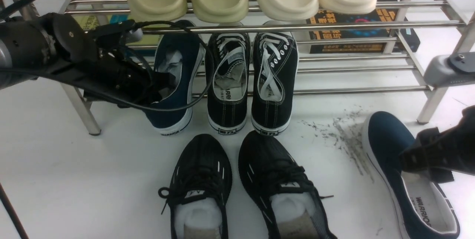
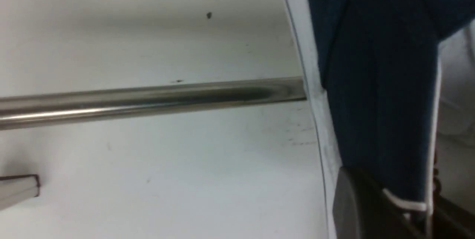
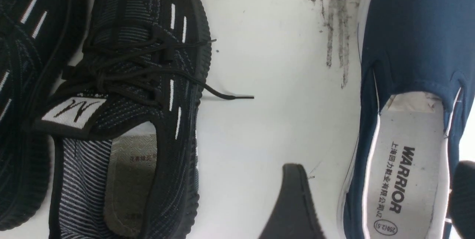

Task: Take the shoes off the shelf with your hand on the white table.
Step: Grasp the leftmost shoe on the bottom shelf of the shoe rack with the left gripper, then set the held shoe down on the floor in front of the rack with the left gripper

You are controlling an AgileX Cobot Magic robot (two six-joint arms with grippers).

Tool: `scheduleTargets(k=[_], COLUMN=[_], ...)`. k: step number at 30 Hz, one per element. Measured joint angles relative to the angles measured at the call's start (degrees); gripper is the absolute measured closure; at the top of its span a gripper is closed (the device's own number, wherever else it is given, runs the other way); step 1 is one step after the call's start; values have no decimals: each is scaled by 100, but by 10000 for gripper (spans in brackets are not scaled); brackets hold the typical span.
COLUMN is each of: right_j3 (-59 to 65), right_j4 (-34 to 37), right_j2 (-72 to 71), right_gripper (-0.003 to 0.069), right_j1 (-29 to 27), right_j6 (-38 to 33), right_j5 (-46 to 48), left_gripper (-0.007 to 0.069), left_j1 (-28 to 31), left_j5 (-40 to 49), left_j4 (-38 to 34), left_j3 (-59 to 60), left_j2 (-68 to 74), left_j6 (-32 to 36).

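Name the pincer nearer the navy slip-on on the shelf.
Left. The left pincer clamps that slip-on's side wall; the right pincer is at the other navy shoe on the table.

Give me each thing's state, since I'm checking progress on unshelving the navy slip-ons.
shelf slip-on, on lower tier of shelf
table slip-on, sole-down on white table
left gripper, shut on shelf slip-on's side wall
right gripper, open over table slip-on

Black arm (image 1: pixel 66 46), looping cables (image 1: pixel 163 22), possibly grey forearm (image 1: pixel 4 57)
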Motion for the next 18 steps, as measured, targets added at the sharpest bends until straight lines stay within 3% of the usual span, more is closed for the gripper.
scheduleTargets(k=[5, 14, 18], right_j3=[0, 0, 0], right_j4=[0, 0, -41], right_j2=[0, 0, 0], right_gripper=[142, 207, 271], right_j1=[0, 0, 0], right_j6=[0, 0, 0], right_j5=[2, 2, 6], left_gripper=[583, 589, 589], left_j1=[-7, -57, -57], left_j5=[537, 2336, 3052], left_j4=[305, 1630, 1891], left_j3=[0, 0, 0], left_j2=[-463, -1781, -2240], left_j6=[-444, -2373, -2923])
